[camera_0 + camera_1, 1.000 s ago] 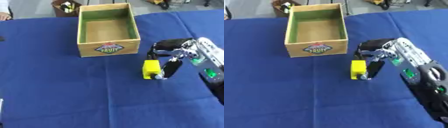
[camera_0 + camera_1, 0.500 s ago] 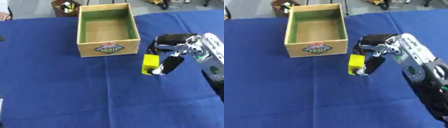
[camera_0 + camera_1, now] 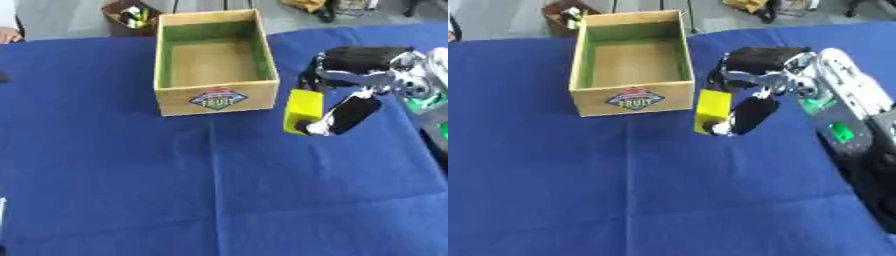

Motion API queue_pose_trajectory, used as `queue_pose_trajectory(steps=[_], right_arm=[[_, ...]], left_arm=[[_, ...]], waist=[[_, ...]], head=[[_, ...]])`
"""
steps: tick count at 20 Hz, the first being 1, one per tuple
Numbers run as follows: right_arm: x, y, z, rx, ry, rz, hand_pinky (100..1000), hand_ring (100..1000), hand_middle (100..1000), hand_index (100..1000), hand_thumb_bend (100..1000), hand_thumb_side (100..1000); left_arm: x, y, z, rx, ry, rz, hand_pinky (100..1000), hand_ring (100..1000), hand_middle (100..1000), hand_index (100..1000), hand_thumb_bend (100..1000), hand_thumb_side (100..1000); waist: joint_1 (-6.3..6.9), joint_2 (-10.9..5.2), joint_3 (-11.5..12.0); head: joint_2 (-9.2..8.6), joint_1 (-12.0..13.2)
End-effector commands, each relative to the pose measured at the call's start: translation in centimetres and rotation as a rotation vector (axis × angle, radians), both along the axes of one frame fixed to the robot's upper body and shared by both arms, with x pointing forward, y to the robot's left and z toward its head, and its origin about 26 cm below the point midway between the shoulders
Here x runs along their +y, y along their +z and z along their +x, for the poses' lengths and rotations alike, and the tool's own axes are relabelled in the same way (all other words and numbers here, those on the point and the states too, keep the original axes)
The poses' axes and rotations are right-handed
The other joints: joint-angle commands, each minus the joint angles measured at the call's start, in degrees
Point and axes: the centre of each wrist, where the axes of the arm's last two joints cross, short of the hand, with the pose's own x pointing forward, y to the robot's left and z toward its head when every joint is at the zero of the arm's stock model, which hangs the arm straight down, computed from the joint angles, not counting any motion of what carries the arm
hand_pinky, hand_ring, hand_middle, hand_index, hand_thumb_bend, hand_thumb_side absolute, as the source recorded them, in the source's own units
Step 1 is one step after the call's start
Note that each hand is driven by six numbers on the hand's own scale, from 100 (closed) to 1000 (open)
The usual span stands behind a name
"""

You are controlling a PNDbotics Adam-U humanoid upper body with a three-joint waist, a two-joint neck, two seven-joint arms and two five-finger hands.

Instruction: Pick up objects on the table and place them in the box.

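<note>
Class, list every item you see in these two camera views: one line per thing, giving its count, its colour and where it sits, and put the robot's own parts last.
box: one, tan outside with a green lining and a fruit label on its near wall, open, nothing visible inside, on the far middle of the table.
yellow block: one, yellow, held just right of the box's near right corner.
table: one, covered in blue cloth, fills most of the view.
brown container: one, brown, with small unclear items inside, beyond the table's far edge, left of the box.
right hand: one, black with silver, entering from the right, fingers curled round the yellow block.
</note>
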Motion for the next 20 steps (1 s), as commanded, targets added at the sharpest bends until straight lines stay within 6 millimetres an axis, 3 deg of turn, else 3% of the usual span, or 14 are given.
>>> queue_pose_trajectory(steps=[1,9,20], right_arm=[[-1.0,3.2,-1.5,-0.113,0.0,0.016,528,593,432,601,100,565],[-1.4,8.0,-2.6,-0.255,-0.005,0.073,530,590,419,595,100,617],[-0.2,11.3,0.9,-0.316,-0.077,0.134,520,574,393,573,100,617]], left_arm=[[0.1,0.6,-0.3,-0.023,0.001,0.016,413,540,558,713,100,1000],[0.1,0.6,-0.3,-0.018,-0.002,0.023,412,539,558,712,100,1000],[-0.2,0.7,-0.3,-0.021,-0.02,0.028,410,538,557,710,100,1000]], waist=[[-0.27,-1.42,0.1],[-0.7,-1.42,1.2],[-1.2,-0.3,3.9]], head=[[-0.48,0.2],[0.1,-0.2],[-0.72,-1.7]])
